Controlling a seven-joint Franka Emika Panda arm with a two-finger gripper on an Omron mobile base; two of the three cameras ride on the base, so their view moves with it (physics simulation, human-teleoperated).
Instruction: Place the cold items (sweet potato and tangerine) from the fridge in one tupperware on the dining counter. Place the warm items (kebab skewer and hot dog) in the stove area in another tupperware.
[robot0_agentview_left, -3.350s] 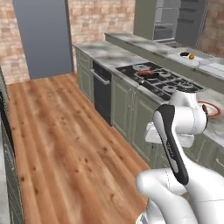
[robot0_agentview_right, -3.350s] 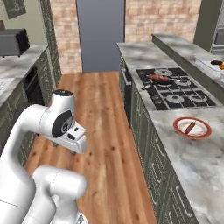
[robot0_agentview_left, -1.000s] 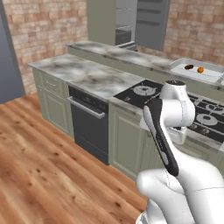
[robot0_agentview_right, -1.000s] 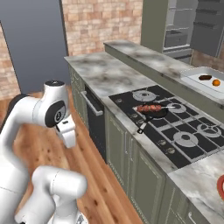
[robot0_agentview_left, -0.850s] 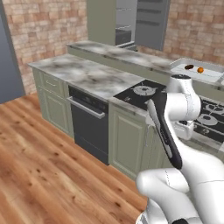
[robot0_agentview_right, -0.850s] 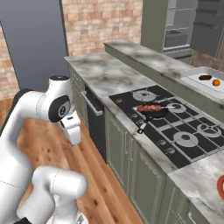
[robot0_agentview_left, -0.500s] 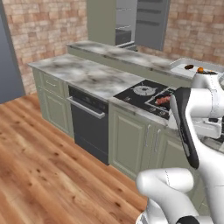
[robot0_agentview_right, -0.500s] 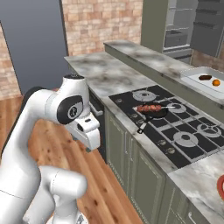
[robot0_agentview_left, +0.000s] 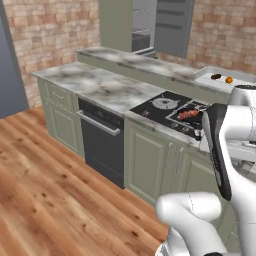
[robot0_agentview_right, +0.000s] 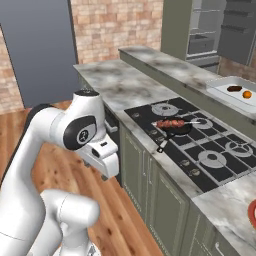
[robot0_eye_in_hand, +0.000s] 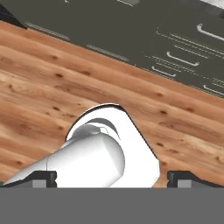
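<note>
The kebab skewer (robot0_agentview_right: 171, 123) lies in a dark pan (robot0_agentview_right: 175, 131) on the stove, and it shows again as the kebab skewer (robot0_agentview_left: 188, 114) in the left base view. On the raised dining counter a white tupperware (robot0_agentview_right: 223, 93) holds the dark sweet potato (robot0_agentview_right: 234, 89) and the orange tangerine (robot0_agentview_right: 247, 94). The same tupperware (robot0_agentview_left: 204, 75) appears in the left base view with the tangerine (robot0_agentview_left: 228, 79). My gripper (robot0_eye_in_hand: 112, 178) is open with nothing in it, its fingertips (robot0_eye_in_hand: 43, 177) wide apart, and it hangs over the wooden floor well short of the stove. The hot dog is out of view.
The black cooktop (robot0_agentview_right: 220, 155) sits in a marble counter (robot0_agentview_right: 115, 82) above green cabinets (robot0_agentview_right: 165, 210). A dark oven front (robot0_agentview_left: 102, 147) stands left of the stove. A red-rimmed plate (robot0_agentview_right: 252, 213) peeks in at the right edge. Open wooden floor (robot0_agentview_left: 45, 195) lies behind.
The base has swung round from the aisle to face the stove. Over the last second the arm has swung right, towards the counter, with the gripper still open.
</note>
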